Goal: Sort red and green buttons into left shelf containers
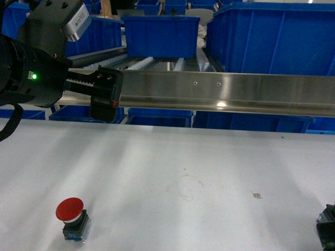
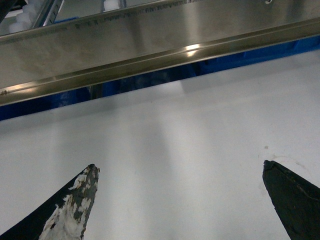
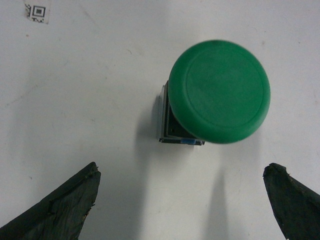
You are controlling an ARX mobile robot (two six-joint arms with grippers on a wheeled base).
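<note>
Head view: red button (image 1: 71,217) stands upright on the white table (image 1: 209,178), near front-left, untouched. L arm raised at upper left, its gripper (image 1: 104,102) just in front of the steel rail (image 1: 235,91) that runs across the table's far edge. Blue totes (image 1: 161,34) sit on the shelf behind the rail, more below it. R gripper (image 1: 327,227) shows only as a dark corner at lower right; its state can't be read here. Small QR tag (image 1: 257,195) on table right of centre.

L wrist view: L fingers (image 2: 75,210) spread wide, nothing between them; bare table below, rail close ahead.

R wrist view: green button (image 3: 217,92) upright on table, cap up, dark body under it. R fingers (image 3: 60,210) spread wide, button lying just ahead of the gap, not yet touched.

Progress, judged: neither button is in a tote, so both picks and both drops remain. Room: table around each button is open, approach is free. The rail is the main edge to clear when carrying to the shelf; L gripper is already near it.
</note>
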